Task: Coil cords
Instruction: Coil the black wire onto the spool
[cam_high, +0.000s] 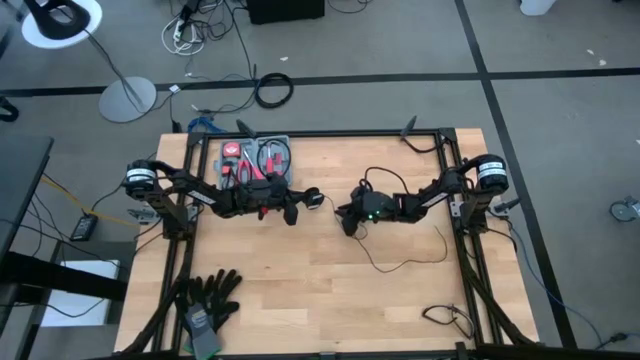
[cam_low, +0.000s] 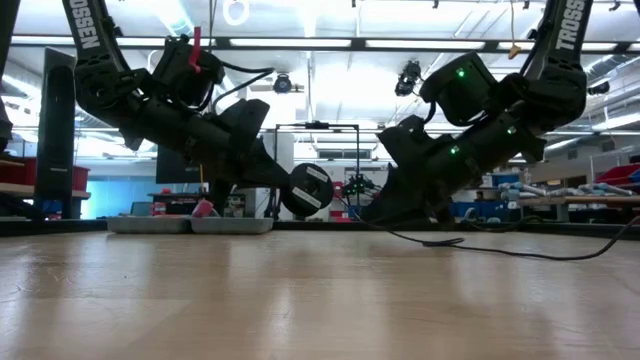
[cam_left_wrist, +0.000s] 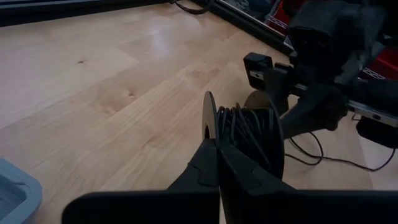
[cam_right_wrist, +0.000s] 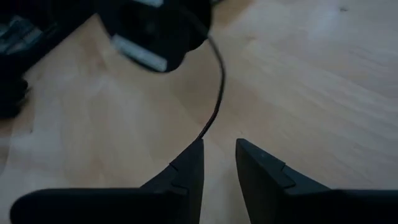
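The cord is a thin black wire, partly wound on a round black puck, which shows in the low view as a disc. The free length runs from the puck to my right gripper, then trails slack over the table. My left gripper is shut on the puck at the table's middle. My right gripper stands just right of the puck, its fingers apart. My left gripper pinches the puck's thin black side disc at its rim between its two shut fingers. The fingers come from the table's left, slanting slightly down. The puck stands on edge, lifted clear of the table. My right gripper is not shut on the cord; the wire only meets the tip of one finger and passes on out of sight below it.
A grey tray of red-handled tools sits at the far left behind my left arm. Black gloves lie at the near left corner. A small bundle of wire lies at the near right. Dark frame rails border the table.
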